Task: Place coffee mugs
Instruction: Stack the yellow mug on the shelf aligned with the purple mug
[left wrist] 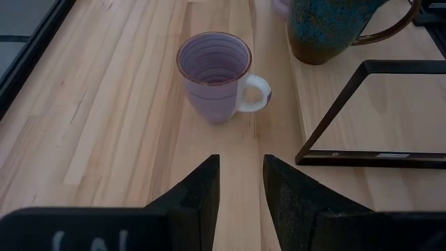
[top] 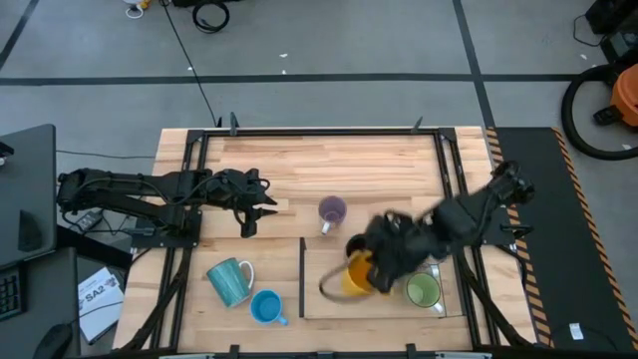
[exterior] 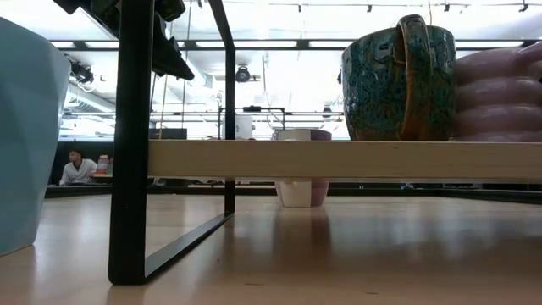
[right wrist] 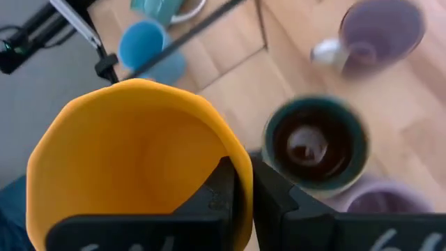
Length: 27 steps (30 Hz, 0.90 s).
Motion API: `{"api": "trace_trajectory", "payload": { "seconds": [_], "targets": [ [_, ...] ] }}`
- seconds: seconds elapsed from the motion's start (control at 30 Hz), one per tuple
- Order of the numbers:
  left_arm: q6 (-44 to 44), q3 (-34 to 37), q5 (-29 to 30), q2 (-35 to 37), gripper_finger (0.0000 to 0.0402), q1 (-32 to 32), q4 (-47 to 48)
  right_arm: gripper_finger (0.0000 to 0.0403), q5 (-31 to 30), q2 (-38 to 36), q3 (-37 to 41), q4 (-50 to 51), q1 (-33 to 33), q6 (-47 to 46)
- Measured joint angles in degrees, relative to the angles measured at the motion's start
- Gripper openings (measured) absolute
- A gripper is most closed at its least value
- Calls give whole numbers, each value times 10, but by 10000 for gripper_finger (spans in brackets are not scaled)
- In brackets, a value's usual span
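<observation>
Orange mug (right wrist: 136, 164) | right gripper (right wrist: 240, 185) jaws pinching its rim | green mug (top: 423, 290) at 4 o'clock | left gripper (left wrist: 240, 183) jaws spread, idle

The right gripper (top: 371, 267) hides most of the orange mug (top: 355, 275) at lower centre of the overhead frame. In the right wrist view, the dark teal mug (right wrist: 315, 146) is blurred. At table height, the teal mug (exterior: 25, 135) is cut off at the left edge.

Right hand (right wrist: 240, 199) pinching orange mug (right wrist: 132, 160) rim, above dark teal mug (right wrist: 315, 146), purple mug (right wrist: 380, 31) beyond.
</observation>
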State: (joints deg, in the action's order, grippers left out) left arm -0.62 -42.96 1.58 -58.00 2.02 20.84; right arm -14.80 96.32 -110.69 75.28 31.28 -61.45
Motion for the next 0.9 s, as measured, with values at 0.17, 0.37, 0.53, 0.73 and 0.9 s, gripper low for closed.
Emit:
{"api": "trace_trajectory", "payload": {
  "seconds": [0.17, 0.37, 0.53, 0.73, 0.9],
  "targets": [
    [0, 0, 0, 0, 116, 0, 0, 32, -12, 42, 0, 20, 67, -68],
    [12, 0, 0, 0, 116, 0, 0, 32, -5, 94, 0, 33, 114, -96],
    [19, 0, 0, 0, 116, 0, 0, 33, 4, 125, 0, 46, 132, -96],
    [19, 0, 0, 0, 116, 0, 0, 33, 11, 143, 5, 89, 133, -133],
    [19, 0, 0, 0, 116, 0, 0, 33, -2, 140, 24, 125, 133, -188]
  ]
}}
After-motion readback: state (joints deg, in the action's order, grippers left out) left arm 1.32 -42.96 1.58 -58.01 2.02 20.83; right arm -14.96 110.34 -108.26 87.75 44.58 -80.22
